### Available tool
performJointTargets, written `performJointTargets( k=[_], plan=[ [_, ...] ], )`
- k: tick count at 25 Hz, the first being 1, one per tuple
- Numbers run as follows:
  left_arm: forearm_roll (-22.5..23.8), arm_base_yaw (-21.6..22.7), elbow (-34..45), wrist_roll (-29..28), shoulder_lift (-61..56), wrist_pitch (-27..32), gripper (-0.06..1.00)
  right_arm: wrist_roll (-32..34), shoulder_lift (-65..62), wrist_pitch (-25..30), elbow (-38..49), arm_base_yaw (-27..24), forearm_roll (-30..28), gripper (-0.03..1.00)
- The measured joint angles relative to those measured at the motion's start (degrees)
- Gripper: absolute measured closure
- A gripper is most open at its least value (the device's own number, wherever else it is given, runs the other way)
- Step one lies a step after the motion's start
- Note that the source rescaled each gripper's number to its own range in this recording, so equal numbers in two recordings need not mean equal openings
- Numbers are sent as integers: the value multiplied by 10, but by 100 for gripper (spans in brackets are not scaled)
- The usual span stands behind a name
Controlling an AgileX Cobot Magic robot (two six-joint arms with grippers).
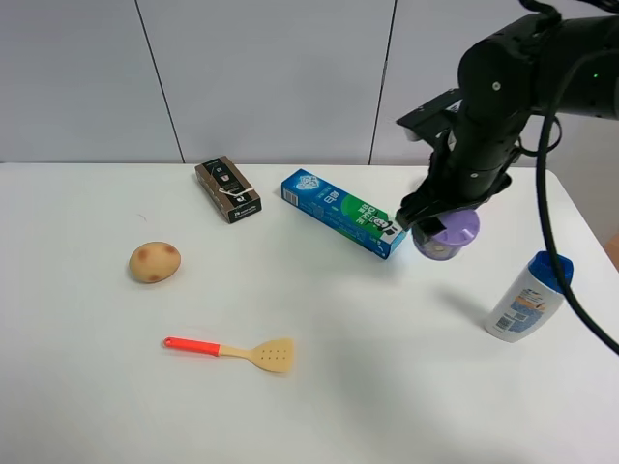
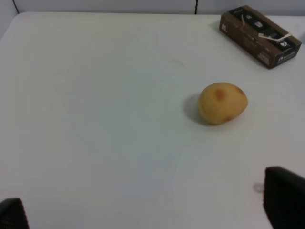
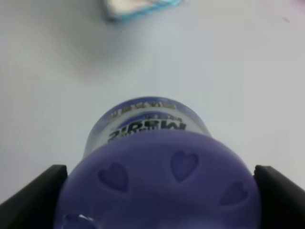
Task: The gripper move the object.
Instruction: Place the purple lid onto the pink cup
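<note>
The purple tub (image 1: 448,235) with a lilac lid is held in my right gripper (image 1: 437,224), raised above the white table beside the end of the blue-green toothpaste box (image 1: 343,212). In the right wrist view the tub's lid (image 3: 162,186) with heart marks fills the space between the two black fingers (image 3: 33,193), which press on both its sides. My left gripper (image 2: 143,214) shows only as two black fingertips (image 2: 285,195) set wide apart, open and empty, over bare table near the potato (image 2: 222,103).
A white blue-capped bottle (image 1: 527,296) stands at the right. A brown box (image 1: 227,188) lies at the back, a potato (image 1: 155,262) at the left, and a yellow spatula with a red handle (image 1: 237,352) in front.
</note>
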Motion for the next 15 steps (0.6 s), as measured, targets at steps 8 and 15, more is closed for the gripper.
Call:
performJointTargets(
  k=[8, 15],
  plan=[
    [0, 0, 0, 0, 0, 0, -6, 0, 0, -19, 0, -98, -50, 97],
    [0, 0, 0, 0, 0, 0, -6, 0, 51, -10, -138, -124, -50, 97]
  ],
)
